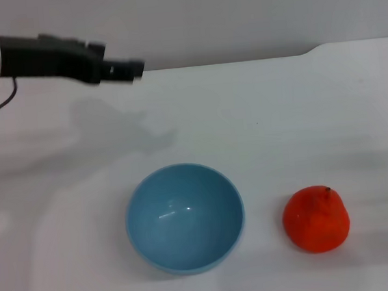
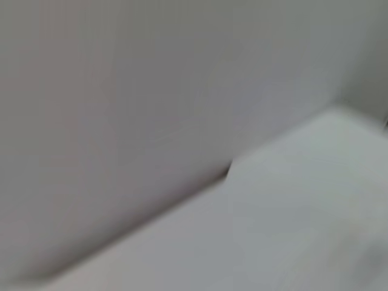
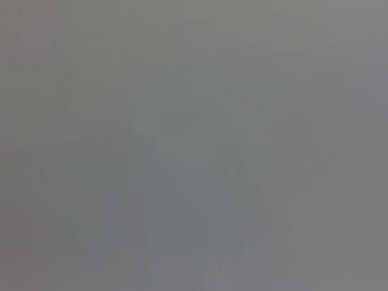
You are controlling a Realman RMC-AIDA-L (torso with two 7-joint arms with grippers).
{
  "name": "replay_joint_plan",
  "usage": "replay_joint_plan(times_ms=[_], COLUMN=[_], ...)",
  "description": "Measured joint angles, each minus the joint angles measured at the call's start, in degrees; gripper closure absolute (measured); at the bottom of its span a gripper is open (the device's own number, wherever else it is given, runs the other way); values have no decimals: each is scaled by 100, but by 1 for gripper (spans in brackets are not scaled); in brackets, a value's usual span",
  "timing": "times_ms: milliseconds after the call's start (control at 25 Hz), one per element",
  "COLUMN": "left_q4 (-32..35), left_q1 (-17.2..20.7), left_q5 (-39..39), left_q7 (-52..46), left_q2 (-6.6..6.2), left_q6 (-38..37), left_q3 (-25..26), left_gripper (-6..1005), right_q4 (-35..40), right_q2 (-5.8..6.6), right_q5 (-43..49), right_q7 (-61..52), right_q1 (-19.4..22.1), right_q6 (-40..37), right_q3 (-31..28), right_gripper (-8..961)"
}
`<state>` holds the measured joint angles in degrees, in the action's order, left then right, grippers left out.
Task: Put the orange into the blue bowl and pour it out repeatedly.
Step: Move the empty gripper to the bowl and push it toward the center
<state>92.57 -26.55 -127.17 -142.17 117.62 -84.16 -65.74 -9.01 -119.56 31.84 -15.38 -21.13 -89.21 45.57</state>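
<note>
The blue bowl (image 1: 184,218) sits low in the head view, a little left of the middle. It stands upright on the white table (image 1: 280,110), and I see nothing inside it. The orange (image 1: 316,219) sits on the table to the right of the bowl, in the lower right part of the frame. The two are near each other but do not touch. The orange has a small dark stem on top.

Farther back, in the upper left of the frame, my left gripper (image 1: 128,69) hangs in the air over the table. It points toward the right. It is well apart from the bowl and the orange, and it holds nothing. I cannot tell how far open it is.

My right gripper does not show anywhere.

My left wrist view shows only the table's far edge and a plain wall (image 2: 121,91).
</note>
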Motion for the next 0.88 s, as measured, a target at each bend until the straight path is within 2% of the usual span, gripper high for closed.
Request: replay_joint_plan(times_ms=[40, 120, 200, 320, 560, 760, 880], left_q4=[606, 711, 1059, 1179, 966, 639, 158], left_q1=[-3, 0, 10, 17, -207, -457, -696], left_q5=[-626, -729, -987, -1224, -1871, -1896, -1922], left_q7=[-522, -620, -938, -1251, -1698, -2083, -2220], left_q2=[9, 14, 22, 31, 80, 92, 98], left_q6=[-518, -641, -1004, -1099, -1175, -1277, -1200], left_q3=[-300, -387, -757, -1285, -2166, -2419, -2669], left_gripper=[200, 200, 200, 201, 201, 200, 200], right_q4=[7, 11, 19, 24, 24, 31, 33], right_q2=[5, 7, 7, 9, 20, 24, 30], right_q5=[2, 3, 5, 6, 7, 7, 7], right_q7=[0, 0, 0, 0, 0, 0, 1], right_q1=[-8, -12, -16, -22, -38, -24, -34], right_q6=[0, 2, 12, 28, 52, 63, 63], right_q3=[-2, -3, -10, -24, -52, -67, -67], right_gripper=[505, 505, 505, 505, 504, 504, 504])
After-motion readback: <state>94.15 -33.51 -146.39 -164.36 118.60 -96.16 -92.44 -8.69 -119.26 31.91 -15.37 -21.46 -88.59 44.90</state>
